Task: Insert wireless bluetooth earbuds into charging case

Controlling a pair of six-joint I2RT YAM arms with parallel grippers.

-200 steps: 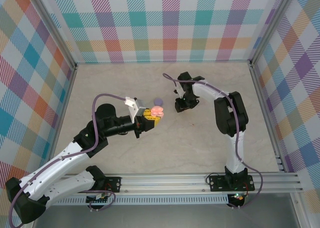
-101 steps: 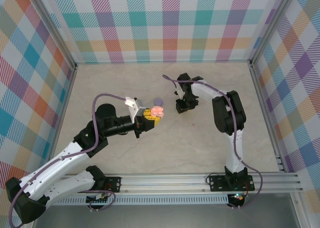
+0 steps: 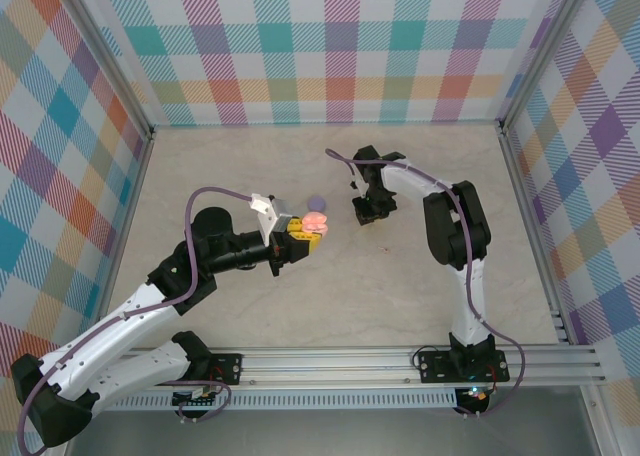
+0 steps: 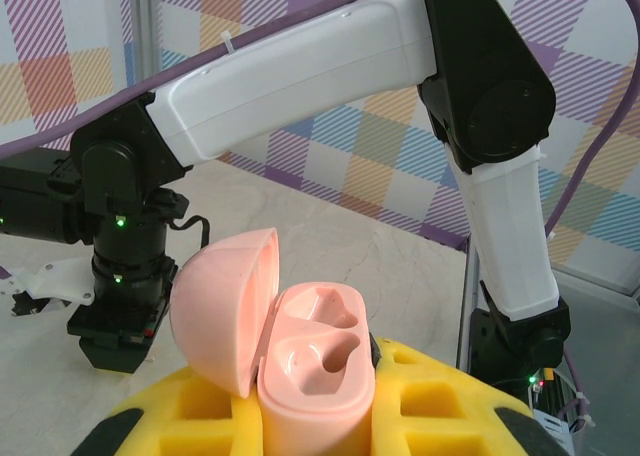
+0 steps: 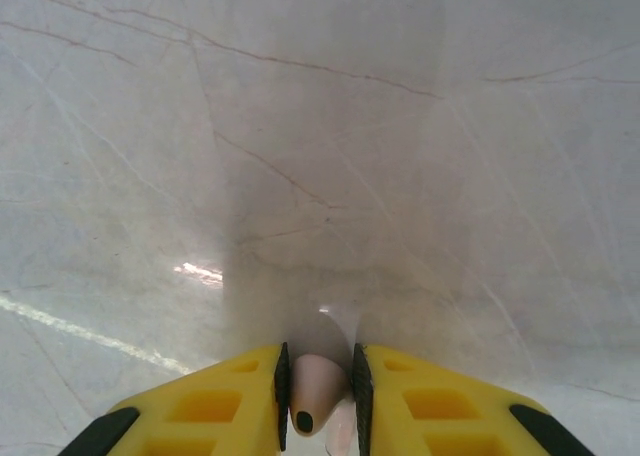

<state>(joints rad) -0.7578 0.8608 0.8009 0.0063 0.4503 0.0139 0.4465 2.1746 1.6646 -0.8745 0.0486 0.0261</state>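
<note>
Currently, the right gripper [image 3: 364,212] sits almost where it was half a second ago (a slight shift only); the left gripper [image 3: 303,236] is unchanged. Left fingers clamp the pink charging case [image 4: 310,376], lid open, both sockets empty. Right fingers [image 5: 250,401] are closing around a pale pink earbud [image 5: 312,388] close to the table [image 5: 320,126]. A purple case [image 3: 317,201] lies just behind the pink one.

Both arms are meeting near the middle of the scene, each gripper closing on something small.
The left arm [image 3: 150,301] is held high, slanting from the near left toward the centre, its left gripper [image 3: 303,238] clamping the open pink charging case [image 4: 310,376] between yellow fingers [image 4: 440,396]. The right arm [image 3: 455,226] is standing tall and folding leftward at the elbow, its right gripper [image 3: 362,214] pointing down and closing around a pale pink earbud [image 5: 312,388].
</note>
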